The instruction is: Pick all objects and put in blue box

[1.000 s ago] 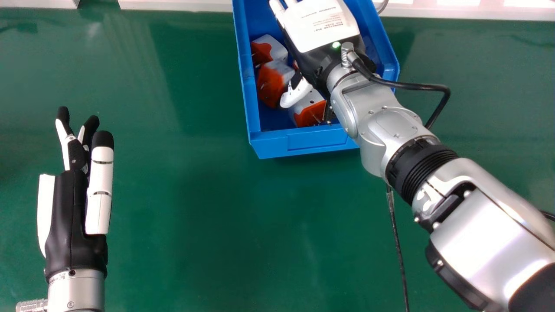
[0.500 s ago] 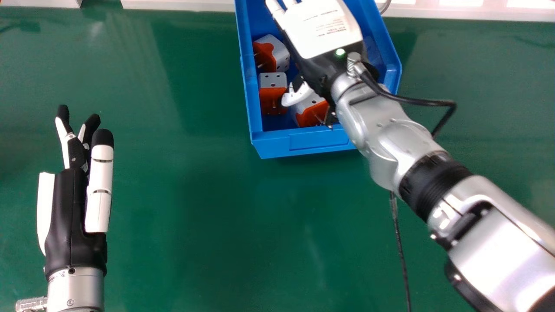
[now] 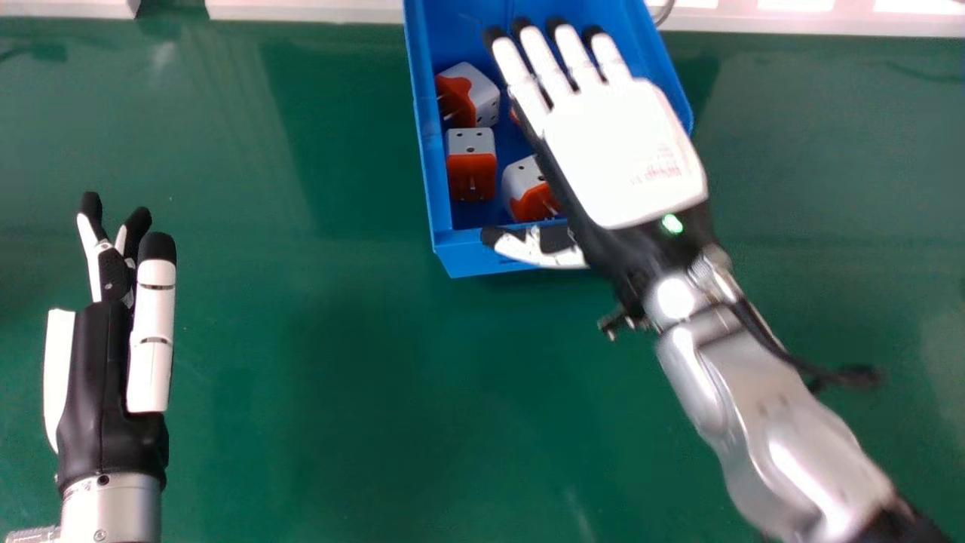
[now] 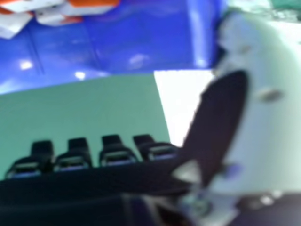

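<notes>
My right hand (image 3: pixel 618 151) is over the near right part of the blue box (image 3: pixel 490 253), fingers straight and thumb out across the box's near rim. Orange and white plug adapters lie in the box: one at the upper left (image 3: pixel 482 90), another below it (image 3: pixel 472 162), a third (image 3: pixel 522 181) partly behind the hand. In the right hand view, the blue box (image 4: pixel 141 37) and adapters (image 4: pixel 91 5) show beyond the fingers of the right hand (image 4: pixel 117 153). My left hand (image 3: pixel 105 377) is open at the left, above the green table, holding nothing.
Green table surface (image 3: pixel 339 377) surrounds the box on its left and near sides. A pale ledge (image 3: pixel 301 9) runs along the table's far edge. A black cable (image 3: pixel 784 347) hangs beside the right wrist.
My right hand has drawn back out of the box, toward the robot and to the right, baring more of the box's inside. The left hand has shifted slightly left in the view.
</notes>
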Controlling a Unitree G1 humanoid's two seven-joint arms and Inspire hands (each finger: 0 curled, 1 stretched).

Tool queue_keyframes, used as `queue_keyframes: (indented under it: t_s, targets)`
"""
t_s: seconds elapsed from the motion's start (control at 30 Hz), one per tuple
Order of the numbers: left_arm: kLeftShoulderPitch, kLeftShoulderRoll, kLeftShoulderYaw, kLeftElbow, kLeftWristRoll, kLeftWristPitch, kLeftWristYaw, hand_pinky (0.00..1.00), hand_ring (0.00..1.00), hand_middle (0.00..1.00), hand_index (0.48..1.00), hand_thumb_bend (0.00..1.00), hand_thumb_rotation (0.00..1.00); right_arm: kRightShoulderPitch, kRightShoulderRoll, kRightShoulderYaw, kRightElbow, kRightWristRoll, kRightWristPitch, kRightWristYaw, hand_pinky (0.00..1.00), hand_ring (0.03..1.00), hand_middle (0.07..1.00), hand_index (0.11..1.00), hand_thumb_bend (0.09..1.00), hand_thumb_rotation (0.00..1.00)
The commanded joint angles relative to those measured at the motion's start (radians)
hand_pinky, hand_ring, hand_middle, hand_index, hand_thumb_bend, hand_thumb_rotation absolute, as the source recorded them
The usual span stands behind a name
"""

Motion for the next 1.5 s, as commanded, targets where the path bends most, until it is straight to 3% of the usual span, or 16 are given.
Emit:
queue_keyframes:
  t_s: [0.0,0.13,0.27,0.47,0.57,0.67,0.77,0.83,0.97,1.17,1.3,1.47]
  targets:
    - [0.006,0.011,0.013,-0.002,-0.013,-0.011,-0.001,0.97,0.98,0.98,0.964,0.42,1.0,0.098,-0.015,-0.041,-0.115,0.011,-0.024,-0.007,0.91,1.0,1.0,1.0,0.397,0.6]
    - [0.008,0.015,0.022,0.002,-0.009,-0.002,0.001,0.96,0.97,0.97,0.961,0.43,1.0,0.291,-0.053,-0.092,-0.22,0.083,-0.14,-0.039,0.92,1.0,1.0,0.998,0.399,0.63]
    - [0.003,0.022,0.033,0.025,-0.023,-0.009,-0.009,0.95,0.97,0.98,0.966,0.44,1.0,0.457,-0.078,-0.154,-0.279,0.226,-0.278,-0.025,0.94,1.0,1.0,0.998,0.402,0.65]
    - [0.001,0.024,0.039,0.039,-0.02,-0.004,-0.006,0.95,0.97,0.97,0.963,0.44,1.0,0.649,-0.13,-0.244,-0.254,0.416,-0.452,0.039,0.92,1.0,1.0,1.0,0.399,0.71]
    - [0.003,0.025,0.04,0.041,-0.015,0.001,-0.003,0.95,0.97,0.97,0.961,0.45,1.0,0.72,-0.133,-0.299,-0.23,0.466,-0.471,0.065,0.94,1.0,1.0,1.0,0.383,0.77]
    - [0.004,0.024,0.043,0.046,-0.018,-0.001,-0.002,0.94,0.97,0.97,0.959,0.47,1.0,0.761,-0.107,-0.364,-0.221,0.551,-0.466,0.093,0.96,1.0,1.0,1.0,0.386,0.86]
    - [0.003,0.024,0.049,0.062,-0.035,-0.021,-0.013,0.94,0.96,0.97,0.956,0.46,1.0,0.758,-0.054,-0.43,-0.216,0.663,-0.468,0.111,0.97,1.0,1.0,1.0,0.389,0.92]
    - [0.003,0.027,0.051,0.071,-0.042,-0.031,-0.016,0.94,0.96,0.96,0.954,0.47,1.0,0.737,-0.03,-0.458,-0.204,0.69,-0.478,0.116,0.99,1.0,1.0,1.0,0.389,0.97]
    - [0.002,0.029,0.054,0.079,-0.044,-0.032,-0.017,0.95,0.97,0.96,0.954,0.46,1.0,0.675,0.02,-0.501,-0.178,0.75,-0.503,0.121,0.94,1.0,1.0,1.0,0.429,1.0]
    - [0.0,0.03,0.059,0.092,-0.058,-0.042,-0.024,0.95,0.96,0.96,0.949,0.45,1.0,0.609,0.108,-0.527,-0.174,0.754,-0.51,0.101,1.0,1.0,1.0,1.0,0.456,1.0]
    - [0.004,0.03,0.058,0.09,-0.055,-0.049,-0.022,0.94,0.96,0.96,0.943,0.45,1.0,0.603,0.15,-0.537,-0.189,0.766,-0.509,0.113,1.0,1.0,1.0,1.0,0.534,1.0]
    - [0.003,0.03,0.058,0.092,-0.061,-0.052,-0.026,0.94,0.95,0.95,0.939,0.45,1.0,0.605,0.184,-0.54,-0.173,0.782,-0.509,0.133,1.0,1.0,1.0,1.0,0.567,1.0]
